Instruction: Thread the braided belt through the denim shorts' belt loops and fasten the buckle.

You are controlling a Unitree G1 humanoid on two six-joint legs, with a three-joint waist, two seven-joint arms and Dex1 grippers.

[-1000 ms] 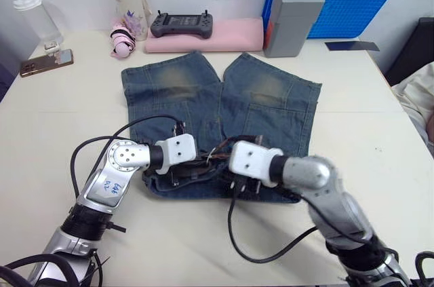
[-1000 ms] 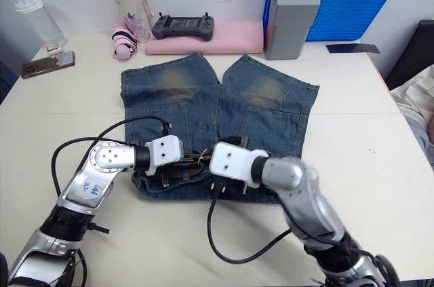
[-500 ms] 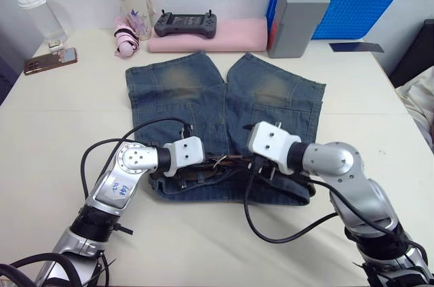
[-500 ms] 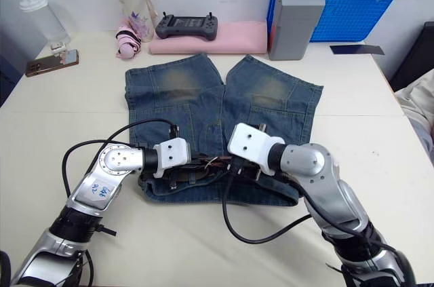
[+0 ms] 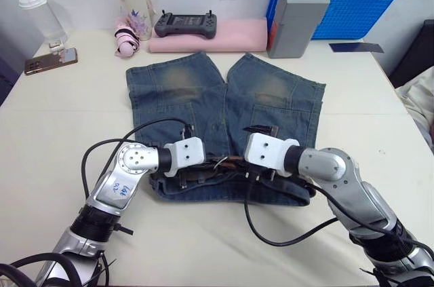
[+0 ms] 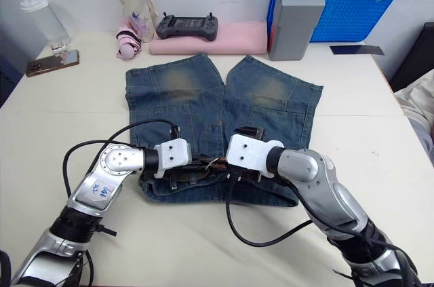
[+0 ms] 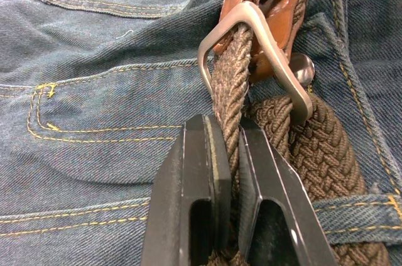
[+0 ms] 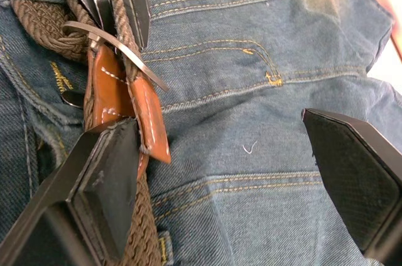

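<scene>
Worktop (image 5: 61,117) carries denim shorts (image 5: 224,107) flat, waistband toward me. My left claw (image 7: 227,153) pinches the braided belt (image 7: 229,99) just short of the buckle (image 7: 254,52), keeping it taut for fastening. Right claw (image 8: 213,153) gapes wide, empty, beside the tan tip (image 8: 147,121).

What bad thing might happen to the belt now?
1. The left gripper pinches only a thin edge of the braided belt where it passes through the buckle. A pull may make the strap slip out of the black fingers.
2. The right gripper is open, one finger beside the tan leather end. If it closes there, it might pinch the denim shorts too and bunch the waistband.
</scene>
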